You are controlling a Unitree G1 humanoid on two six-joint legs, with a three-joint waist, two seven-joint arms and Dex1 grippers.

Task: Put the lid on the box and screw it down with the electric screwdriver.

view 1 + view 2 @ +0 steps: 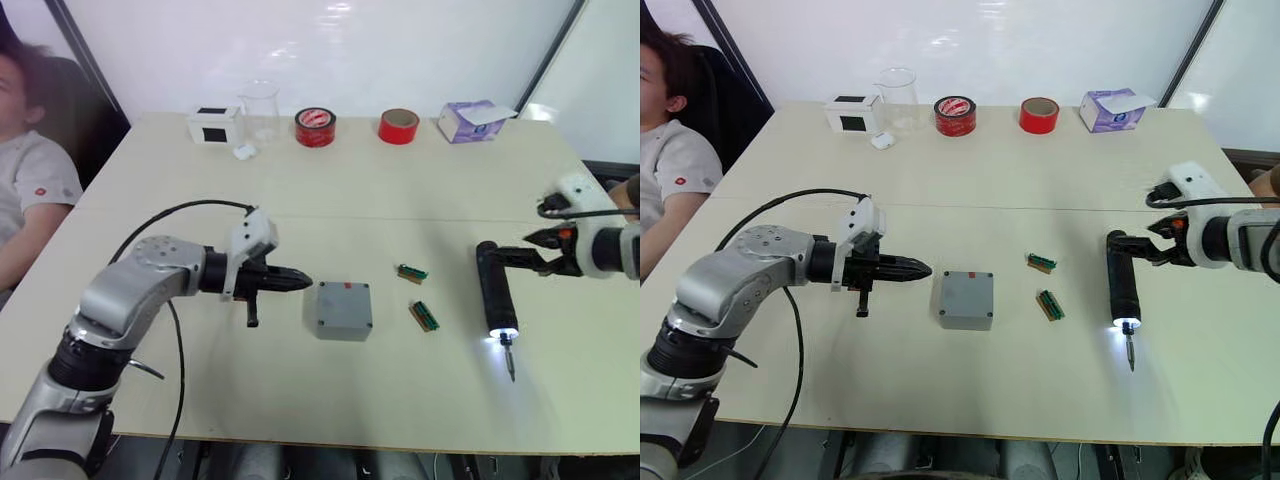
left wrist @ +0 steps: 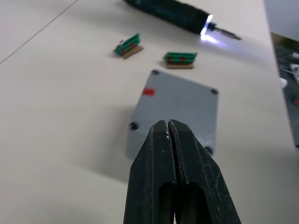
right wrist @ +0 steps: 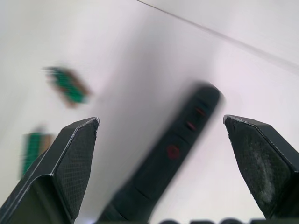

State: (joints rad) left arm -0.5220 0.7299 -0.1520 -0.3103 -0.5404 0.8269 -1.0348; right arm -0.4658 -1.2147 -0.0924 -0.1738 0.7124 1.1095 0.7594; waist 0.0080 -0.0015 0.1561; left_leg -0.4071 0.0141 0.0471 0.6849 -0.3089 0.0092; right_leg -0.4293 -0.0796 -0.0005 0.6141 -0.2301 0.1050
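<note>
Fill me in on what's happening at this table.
A humanoid robot is working on a small grey box in the middle of the table, with its lid already on. The left gripper, fingers shut, points at the box from beside it. The right gripper is open at the rear end of the electric screwdriver, which lies on the table with its tip light on.

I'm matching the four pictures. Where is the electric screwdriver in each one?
Left eye view: electric screwdriver, right of the green circuit boards, its tip lit.
Right eye view: the same place.
Left wrist view: beyond the boards.
Right wrist view: between the open right gripper's fingers.
Shared landmark: the boards.
</note>
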